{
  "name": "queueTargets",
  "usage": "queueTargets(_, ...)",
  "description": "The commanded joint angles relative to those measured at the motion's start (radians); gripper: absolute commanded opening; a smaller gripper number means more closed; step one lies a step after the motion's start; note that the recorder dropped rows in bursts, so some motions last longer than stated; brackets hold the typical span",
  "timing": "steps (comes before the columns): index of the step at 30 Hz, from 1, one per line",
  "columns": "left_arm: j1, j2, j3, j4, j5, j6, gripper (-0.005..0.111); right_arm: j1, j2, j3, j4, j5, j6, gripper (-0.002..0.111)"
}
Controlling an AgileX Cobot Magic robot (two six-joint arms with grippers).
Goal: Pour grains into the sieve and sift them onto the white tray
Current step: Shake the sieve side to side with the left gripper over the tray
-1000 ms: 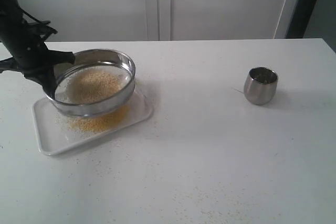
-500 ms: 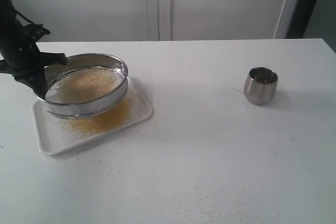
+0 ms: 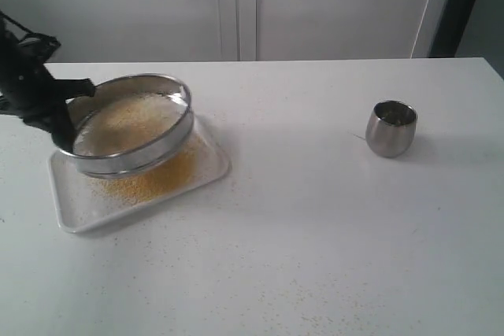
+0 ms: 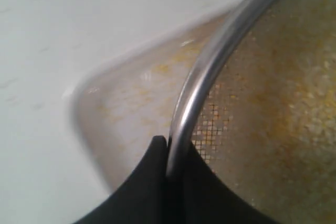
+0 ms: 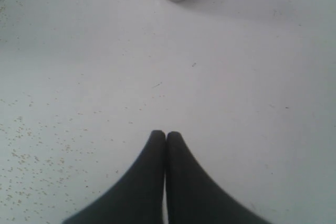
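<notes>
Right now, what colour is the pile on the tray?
Golden-yellow grains, clearest in the exterior view.

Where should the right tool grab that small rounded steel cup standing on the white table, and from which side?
Probably across the body of the small rounded steel cup, just under its rim, coming in level from the side: it stands upright, mouth up, with rounded walls. The right tool is shut, so open it first.

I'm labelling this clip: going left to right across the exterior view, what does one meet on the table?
left gripper → sieve → steel cup
</notes>
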Motion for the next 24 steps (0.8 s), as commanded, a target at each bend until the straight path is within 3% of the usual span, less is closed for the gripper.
queueTargets(1, -0.087, -0.018, -0.002, 0.196, 0.023, -0.120, 0.000, -0.005, -0.006, 0.007, 0.003, -0.011, -0.013, 0.000)
queueTargets(2, -0.066, -0.020, -0.002, 0.291, 0.047, -0.216, 0.000, -0.005, -0.006, 0.007, 0.003, -0.011, -0.013, 0.000)
queueTargets(4, -0.013, -0.022, -0.002, 0.258, 0.069, -0.291, 0.000, -0.005, -0.006, 0.007, 0.003, -0.011, -0.013, 0.000)
queueTargets(6, -0.001, -0.020, 0.015, 0.055, 0.035, -0.172, 0.000, -0.005, -0.006, 0.007, 0.003, -0.011, -0.013, 0.000)
queueTargets(7, -0.022, -0.020, 0.033, -0.087, -0.005, -0.040, 0.000, -0.005, -0.006, 0.007, 0.003, -0.011, -0.013, 0.000)
queueTargets(8, -0.043, -0.020, 0.040, -0.137, -0.025, 0.019, 0.000, -0.005, -0.006, 0.007, 0.003, -0.011, -0.013, 0.000)
queueTargets(9, -0.063, -0.020, 0.042, -0.128, -0.036, 0.040, 0.000, -0.005, -0.006, 0.007, 0.003, -0.011, -0.013, 0.000)
queueTargets(11, -0.085, -0.024, 0.040, 0.040, -0.031, -0.046, 0.000, -0.005, -0.006, 0.007, 0.003, -0.011, -0.013, 0.000)
queueTargets(13, -0.062, -0.035, 0.036, 0.225, 0.001, -0.217, 0.000, -0.005, -0.006, 0.007, 0.003, -0.011, -0.013, 0.000)
queueTargets(14, -0.042, -0.041, 0.036, 0.248, 0.010, -0.278, 0.000, -0.005, -0.006, 0.007, 0.003, -0.011, -0.013, 0.000)
queueTargets(17, -0.023, -0.043, 0.046, 0.085, -0.021, -0.192, 0.000, -0.005, -0.006, 0.007, 0.003, -0.011, -0.013, 0.000)
queueTargets(19, -0.065, -0.041, 0.056, -0.068, -0.058, -0.027, 0.000, -0.005, -0.006, 0.007, 0.003, -0.011, -0.013, 0.000)
queueTargets(20, -0.082, -0.041, 0.056, -0.059, -0.062, 0.007, 0.000, -0.005, -0.006, 0.007, 0.003, -0.011, -0.013, 0.000)
queueTargets(22, -0.096, -0.060, 0.052, 0.113, -0.067, -0.065, 0.000, -0.005, -0.006, 0.007, 0.003, -0.011, -0.013, 0.000)
queueTargets(24, -0.062, -0.081, 0.052, 0.292, -0.045, -0.265, 0.000, -0.005, -0.006, 0.007, 0.003, -0.010, -0.013, 0.000)
